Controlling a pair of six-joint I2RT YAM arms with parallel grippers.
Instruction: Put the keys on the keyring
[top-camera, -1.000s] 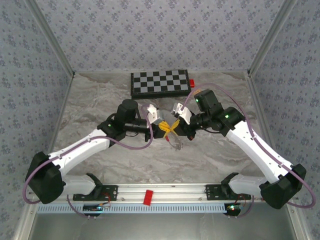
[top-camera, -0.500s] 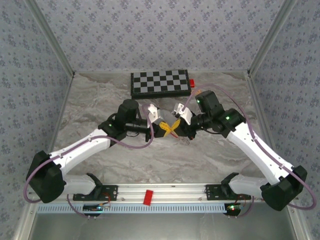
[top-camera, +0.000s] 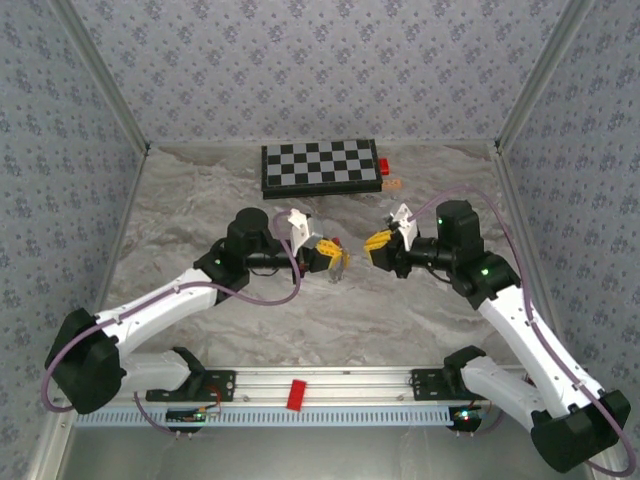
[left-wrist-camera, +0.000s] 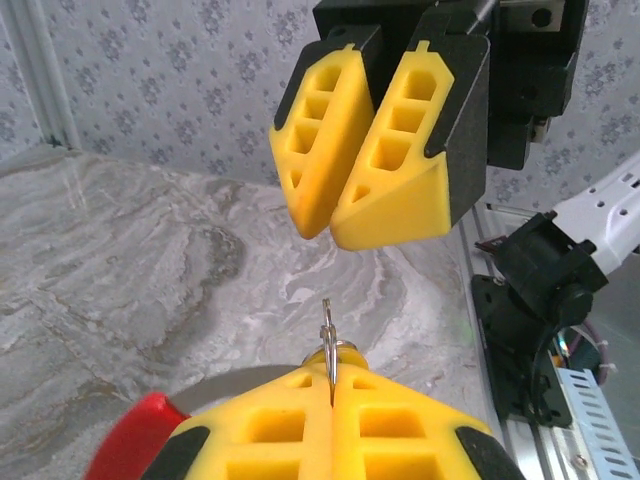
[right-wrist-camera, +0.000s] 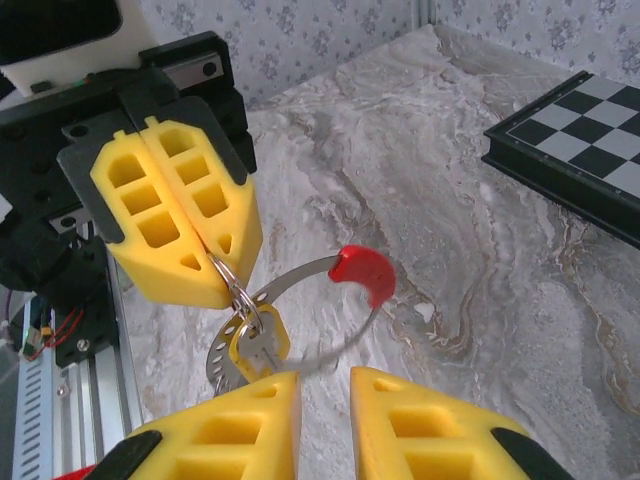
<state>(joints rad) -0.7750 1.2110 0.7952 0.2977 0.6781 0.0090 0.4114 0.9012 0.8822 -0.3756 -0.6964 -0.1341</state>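
Grey marbled table (top-camera: 200, 210), chessboard (top-camera: 320, 165) at far edge, small red piece (top-camera: 384, 166) and tiny orange key (top-camera: 393, 184) beside it.

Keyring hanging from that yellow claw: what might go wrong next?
The left gripper pinches the keyring only by a thin bit of metal at its fingertips, so it might slip out. The open right gripper sits close by; a nudge could knock the yellow key or ring loose.

The ring (right-wrist-camera: 360, 270) has its top tucked inside the left hand (right-wrist-camera: 222, 270). The key (right-wrist-camera: 275, 335) is in plain view below the left hand. From above, both look too tiny. The board (right-wrist-camera: 580, 140) runs off the edge.
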